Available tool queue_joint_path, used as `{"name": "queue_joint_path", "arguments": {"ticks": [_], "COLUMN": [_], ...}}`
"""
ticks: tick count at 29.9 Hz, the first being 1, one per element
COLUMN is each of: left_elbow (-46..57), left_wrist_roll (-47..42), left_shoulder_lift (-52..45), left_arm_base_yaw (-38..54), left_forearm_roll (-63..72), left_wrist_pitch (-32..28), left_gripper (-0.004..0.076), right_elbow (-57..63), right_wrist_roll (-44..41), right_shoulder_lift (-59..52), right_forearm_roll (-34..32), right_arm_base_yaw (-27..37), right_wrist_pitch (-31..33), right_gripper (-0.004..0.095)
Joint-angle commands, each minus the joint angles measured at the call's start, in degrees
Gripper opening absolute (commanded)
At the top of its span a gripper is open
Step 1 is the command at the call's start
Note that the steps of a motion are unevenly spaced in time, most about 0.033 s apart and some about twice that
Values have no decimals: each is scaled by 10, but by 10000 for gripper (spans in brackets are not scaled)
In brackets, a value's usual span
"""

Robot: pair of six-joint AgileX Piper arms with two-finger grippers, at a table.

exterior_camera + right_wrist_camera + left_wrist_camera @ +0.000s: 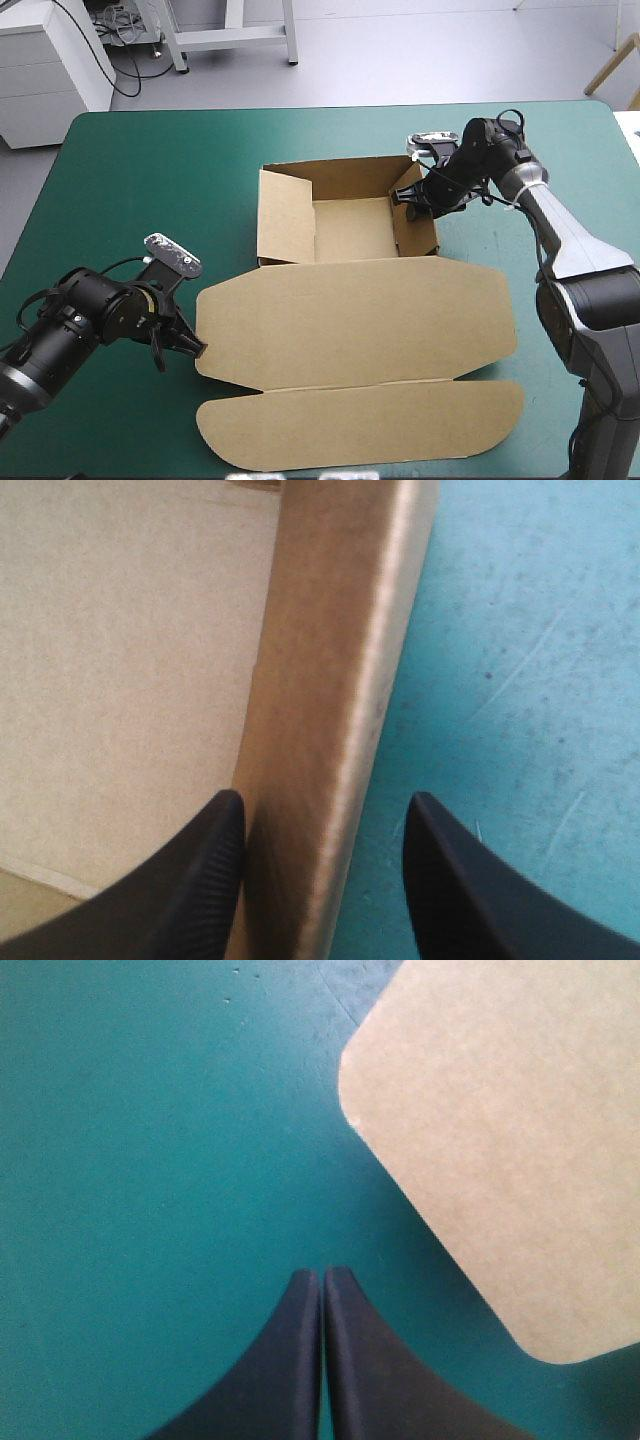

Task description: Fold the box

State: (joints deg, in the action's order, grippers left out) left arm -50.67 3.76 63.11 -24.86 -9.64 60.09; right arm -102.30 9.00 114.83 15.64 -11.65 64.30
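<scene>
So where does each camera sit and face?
High view: above, behind the robot, facing down at table and box; both arms, left claw, right claw show.
Left wrist view: above that wrist, facing teal-green cover and lid corner; shut claw shows.
Right wrist view: above that wrist, facing the box's right wall; open claw straddles it.
Shared: that wall, high and right wrist views.

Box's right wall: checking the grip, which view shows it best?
Right wrist view: the wall stands close between the right gripper's open jaws. High view shows it small; left wrist view, only the lid's corner.
</scene>
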Motion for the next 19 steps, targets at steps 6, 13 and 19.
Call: {"name": "queue_joint_path", "arguments": {"ticks": [6, 13, 19], "left_elbow": [-14, -14, -14], "left_wrist_roll": [-7, -7, -7], "left_shoulder_lift": [-13, -13, -13], "left_arm_base_yaw": [-2, -2, -2], "left_forearm_roll": [-1, -1, -1], "left_wrist_pitch": [-19, -19, -20], "left_gripper": [-10, -10, -10], "right_elbow": [-17, -17, -17], "right_wrist_roll": [15, 16, 19], "right_shoulder_lift": [-28, -28, -28], "right_forearm_roll": [7, 14, 35], "right_arm_base_yaw": [3, 3, 3], "right_wrist_pitch": [-7, -10, -11], "right_gripper": [101, -19, -19]}}
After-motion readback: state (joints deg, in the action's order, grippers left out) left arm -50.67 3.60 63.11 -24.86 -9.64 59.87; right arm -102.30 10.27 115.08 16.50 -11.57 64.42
